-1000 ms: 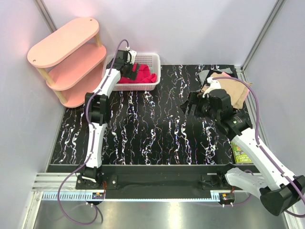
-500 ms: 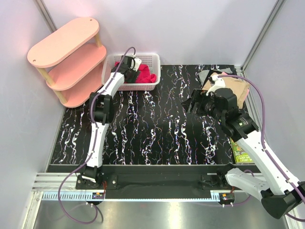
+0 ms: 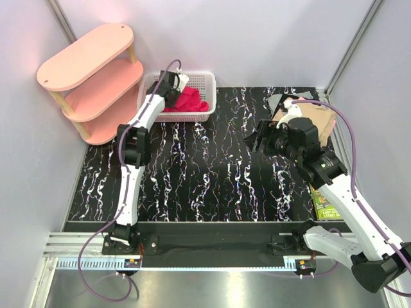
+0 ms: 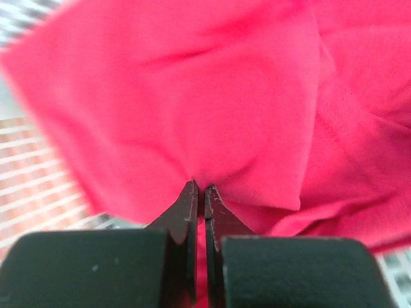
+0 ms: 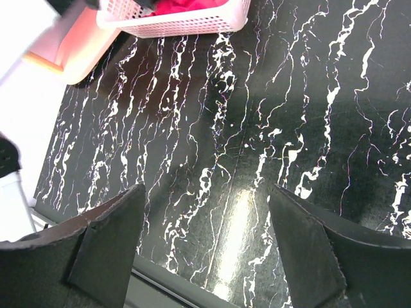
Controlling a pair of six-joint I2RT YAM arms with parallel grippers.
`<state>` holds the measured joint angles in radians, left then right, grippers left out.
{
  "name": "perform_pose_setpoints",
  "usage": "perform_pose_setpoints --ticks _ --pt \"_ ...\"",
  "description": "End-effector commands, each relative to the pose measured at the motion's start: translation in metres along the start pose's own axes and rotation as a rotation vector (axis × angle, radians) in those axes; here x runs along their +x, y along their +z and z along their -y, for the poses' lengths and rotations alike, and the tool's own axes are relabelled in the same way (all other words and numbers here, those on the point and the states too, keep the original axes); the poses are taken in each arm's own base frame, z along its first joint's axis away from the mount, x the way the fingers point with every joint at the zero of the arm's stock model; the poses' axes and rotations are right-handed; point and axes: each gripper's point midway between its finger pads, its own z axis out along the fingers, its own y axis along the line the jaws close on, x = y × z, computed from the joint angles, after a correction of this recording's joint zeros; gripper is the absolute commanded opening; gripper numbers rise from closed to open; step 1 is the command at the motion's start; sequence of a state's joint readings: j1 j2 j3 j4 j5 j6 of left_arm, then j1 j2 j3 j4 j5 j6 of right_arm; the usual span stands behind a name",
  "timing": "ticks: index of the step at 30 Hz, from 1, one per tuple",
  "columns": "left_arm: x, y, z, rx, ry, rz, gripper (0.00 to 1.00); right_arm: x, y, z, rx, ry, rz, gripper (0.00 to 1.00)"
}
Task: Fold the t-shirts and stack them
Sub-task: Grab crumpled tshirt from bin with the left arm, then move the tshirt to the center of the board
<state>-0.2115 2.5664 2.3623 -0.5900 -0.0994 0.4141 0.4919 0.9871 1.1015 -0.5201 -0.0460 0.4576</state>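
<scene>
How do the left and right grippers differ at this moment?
The left gripper is shut, pinching the crumpled crimson-pink t-shirt; the right gripper is open and empty. The left reaches into the white mesh basket; the right hangs over the black marbled table. Both are black.

The table point(image 3: 205, 179) is lying in front of both arms. A shelf point(image 3: 90, 74) is standing off its far left corner. Just right of the shelf, a basket point(image 3: 192, 117) is sitting at the table's far edge, with a loose shirt point(image 3: 191, 100) lying in it. The left gripper point(image 3: 175, 91) is reaching into the basket's left side, on the shirt. A pile of folded shirts point(image 3: 320, 119) is resting at the far right corner, well apart from the basket. The right gripper point(image 3: 255, 140) is hanging above the table, just left of that pile.
</scene>
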Motion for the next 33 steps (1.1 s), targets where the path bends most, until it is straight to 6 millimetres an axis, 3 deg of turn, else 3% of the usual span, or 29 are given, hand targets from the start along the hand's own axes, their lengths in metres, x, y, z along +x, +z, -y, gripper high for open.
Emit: perform_pose_setpoints --ticks 1,2,3,5,6,9,10,11,12,13,18,20,21,23,24,27,30,33 --pt "-0.139 -0.162 -0.083 -0.148 -0.066 0.402 0.00 -0.009 -0.002 -0.012 -0.042 -0.008 0.022 0.84" --pt "-0.150 -0.183 -0.085 -0.138 -0.065 0.444 0.00 -0.007 0.000 -0.010 -0.040 -0.009 0.022 0.84" --pt "-0.169 -0.234 -0.096 -0.160 -0.071 0.527 0.00 -0.004 0.001 -0.010 -0.039 -0.008 0.016 0.84" --pt "-0.177 -0.275 -0.092 -0.122 -0.066 0.591 0.00 0.001 0.003 -0.007 -0.037 -0.009 0.006 0.83" --pt "-0.185 -0.322 -0.096 -0.133 -0.066 0.659 0.00 0.003 0.004 -0.006 -0.039 -0.011 0.003 0.83" --pt "-0.176 -0.363 -0.080 -0.063 -0.055 0.701 0.00 0.014 0.007 -0.001 -0.032 -0.006 -0.018 0.82" --pt "-0.175 -0.404 -0.079 -0.065 -0.046 0.755 0.00 0.016 0.007 0.000 -0.032 -0.006 -0.021 0.82" --pt "-0.166 -0.405 -0.067 -0.020 -0.036 0.739 0.00 0.022 0.008 0.003 -0.028 -0.004 -0.034 0.81" --pt "-0.163 -0.421 -0.064 -0.014 -0.030 0.755 0.00 0.025 0.008 0.003 -0.031 -0.003 -0.038 0.81" --pt "-0.159 -0.450 -0.060 -0.011 -0.021 0.790 0.00 0.028 0.007 0.004 -0.032 -0.003 -0.042 0.80" --pt "-0.137 -0.518 -0.009 0.139 0.062 0.812 0.00 0.035 0.001 0.003 -0.047 0.010 -0.045 0.78" --pt "-0.124 -0.533 0.009 0.169 0.084 0.793 0.00 0.040 -0.002 0.003 -0.057 0.021 -0.053 0.77" --pt "-0.121 -0.538 0.031 0.217 0.122 0.787 0.00 0.041 -0.003 0.003 -0.063 0.024 -0.055 0.77" --pt "-0.106 -0.536 0.052 0.251 0.144 0.726 0.00 0.045 -0.007 0.003 -0.068 0.038 -0.057 0.76" --pt "-0.100 -0.541 0.077 0.315 0.170 0.716 0.00 0.045 -0.009 0.002 -0.072 0.042 -0.051 0.76" --pt "-0.080 -0.546 0.119 0.413 0.211 0.652 0.00 0.042 -0.019 0.002 -0.070 0.054 -0.028 0.75" --pt "-0.068 -0.546 0.143 0.496 0.199 0.607 0.00 0.034 -0.033 -0.001 -0.081 0.052 0.002 0.74" --pt "-0.056 -0.533 0.152 0.522 0.189 0.548 0.00 0.032 -0.042 -0.002 -0.076 0.051 0.009 0.73"
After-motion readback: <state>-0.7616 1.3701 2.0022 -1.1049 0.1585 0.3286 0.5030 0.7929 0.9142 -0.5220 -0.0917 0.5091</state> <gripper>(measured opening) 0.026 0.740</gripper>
